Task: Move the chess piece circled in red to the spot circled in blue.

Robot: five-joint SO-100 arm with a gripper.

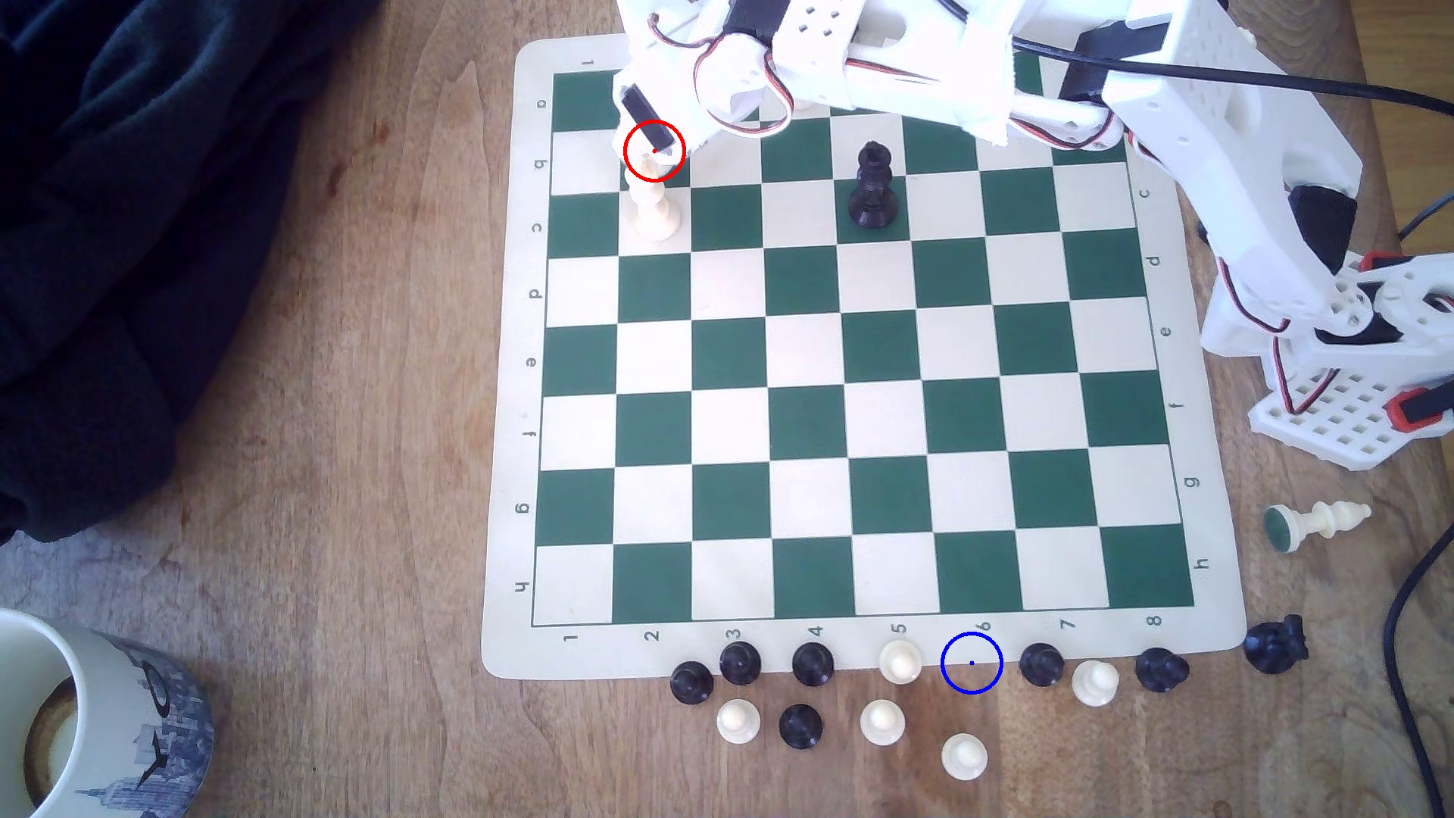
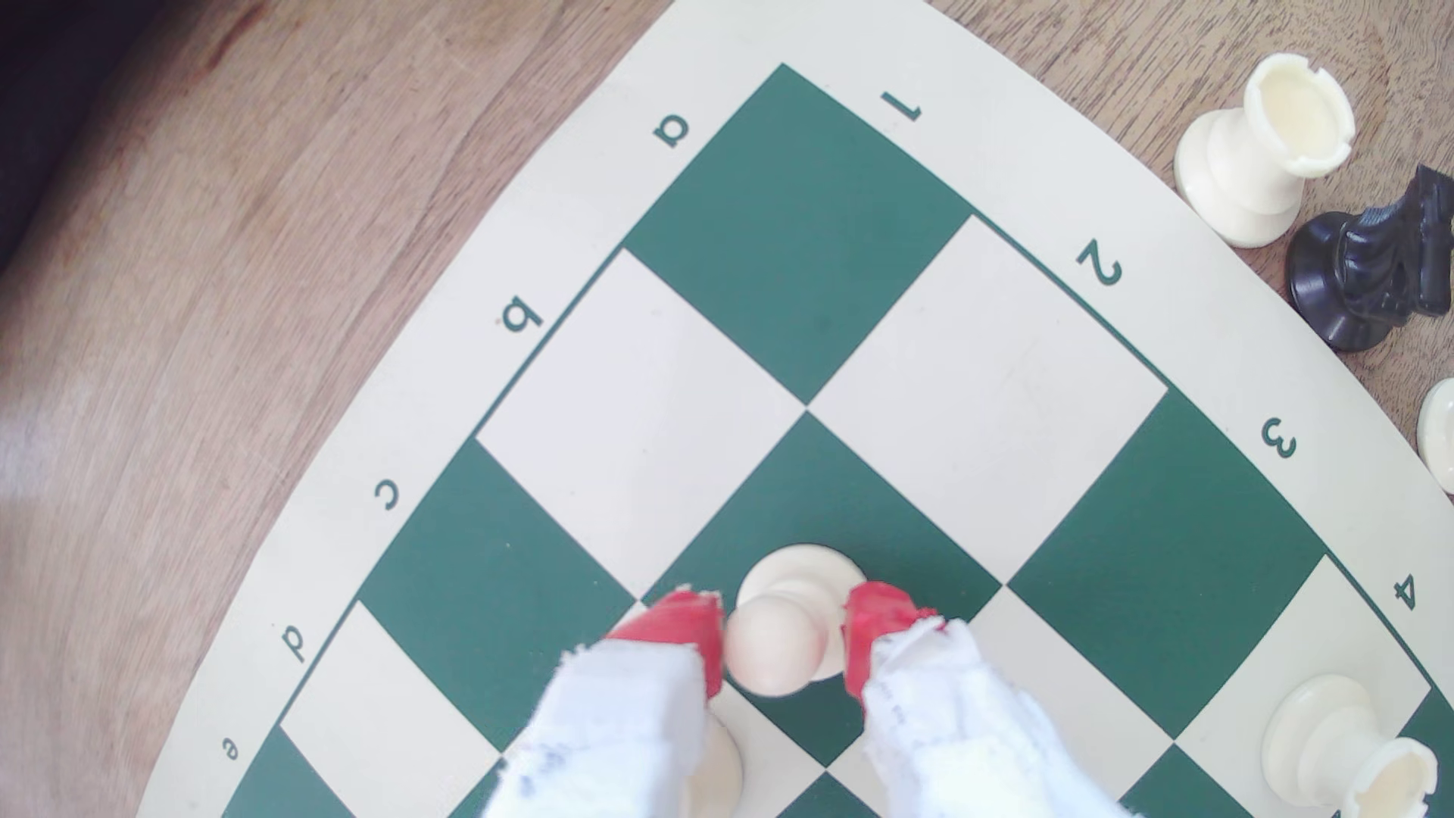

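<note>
Cream pawn (image 2: 775,641) on green square, between gripper's (image 2: 779,641) red fingertips (image 2: 692,629), seemingly untouched

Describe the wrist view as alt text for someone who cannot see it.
Red-tipped gripper straddles a cream pawn on a green square of the chess mat, jaws apart on either side of its head. Off the mat stand a cream rook and a black knight.

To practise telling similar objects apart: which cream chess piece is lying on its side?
The cream piece on the wood off the board's h-side corner, at the exterior view's right: its green felt base faces sideways, while the other cream pieces stand upright.
</note>
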